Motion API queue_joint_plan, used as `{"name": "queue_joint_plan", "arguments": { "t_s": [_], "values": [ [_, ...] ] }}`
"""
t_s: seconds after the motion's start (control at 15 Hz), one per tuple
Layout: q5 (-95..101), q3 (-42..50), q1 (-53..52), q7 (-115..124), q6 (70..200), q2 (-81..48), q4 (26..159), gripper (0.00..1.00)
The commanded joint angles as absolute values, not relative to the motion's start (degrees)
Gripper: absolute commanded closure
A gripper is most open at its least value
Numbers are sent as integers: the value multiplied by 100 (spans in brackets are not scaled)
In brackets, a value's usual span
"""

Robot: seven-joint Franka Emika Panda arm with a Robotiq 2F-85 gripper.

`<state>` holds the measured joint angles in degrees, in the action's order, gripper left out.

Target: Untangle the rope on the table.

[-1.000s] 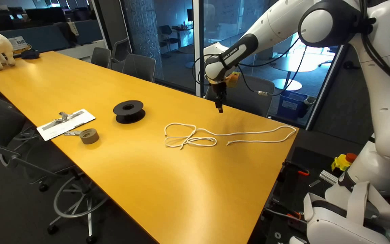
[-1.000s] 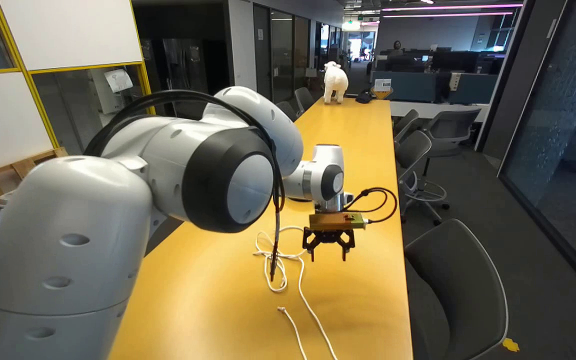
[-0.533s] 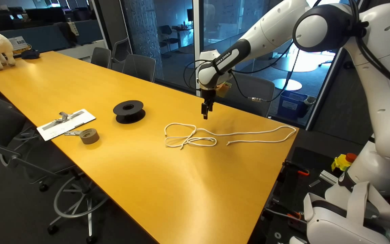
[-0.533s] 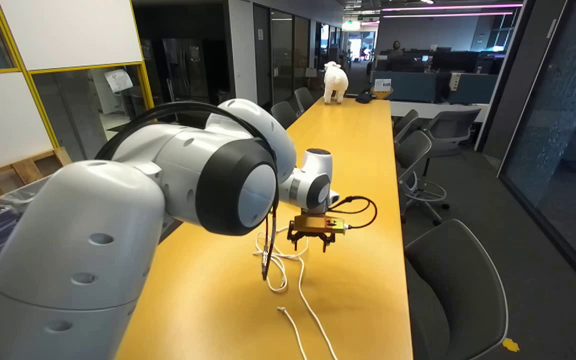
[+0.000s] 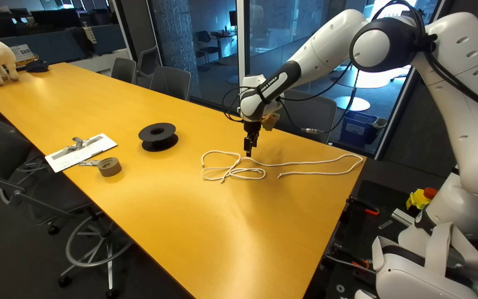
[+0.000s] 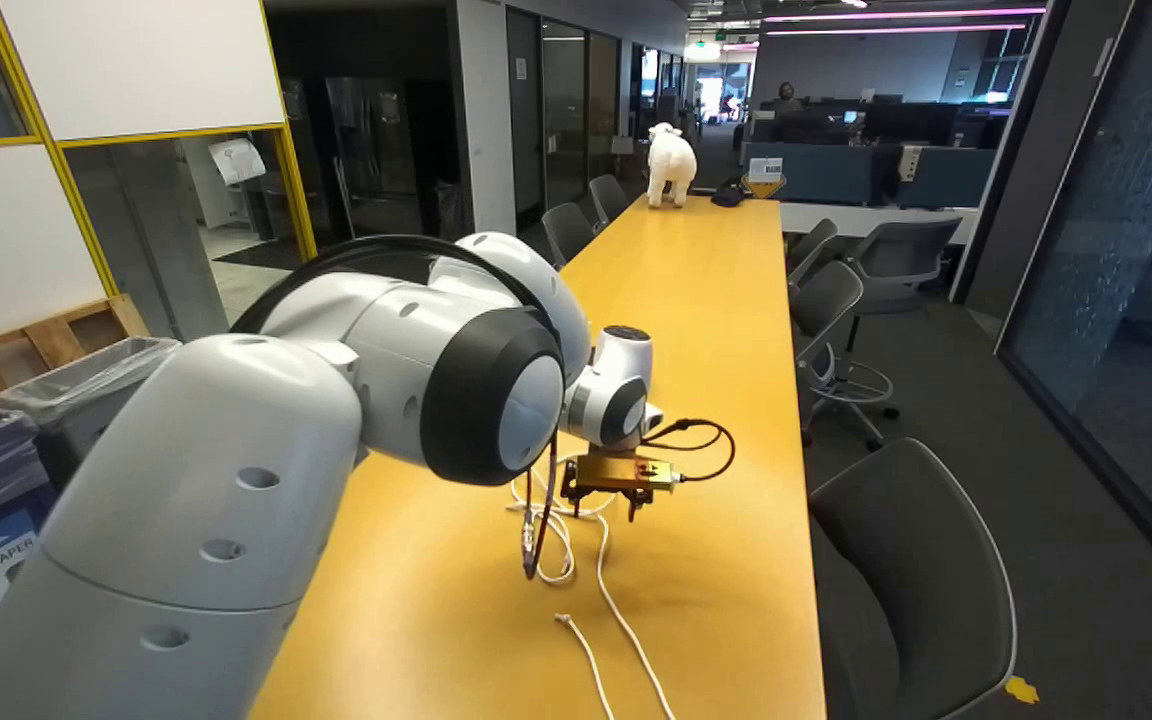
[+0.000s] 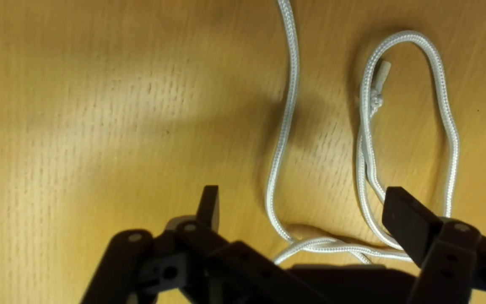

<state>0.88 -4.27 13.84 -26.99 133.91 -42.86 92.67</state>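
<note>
The black claw (image 5: 248, 152), its jaws spread wide apart, hangs lower and nearer to the loops of a cream rope (image 7: 284, 131) than it did a second earlier; in the wrist view, strands show between the jaws. The rope lies on a yellow-orange tabletop (image 5: 181, 207) just as before, bunched at one end, its long run bending back near the tabletop's edge. A black spool (image 5: 158, 137) sits nearby, unmoved.
</note>
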Motion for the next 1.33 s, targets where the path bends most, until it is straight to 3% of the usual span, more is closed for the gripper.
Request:
{"name": "queue_joint_plan", "arguments": {
  "t_s": [0.0,1.27],
  "values": [
    [-26,-485,1408,-2862,13414,-4514,9006,0],
    [10,-501,1413,-2819,13289,-5286,8228,0]
  ]
}}
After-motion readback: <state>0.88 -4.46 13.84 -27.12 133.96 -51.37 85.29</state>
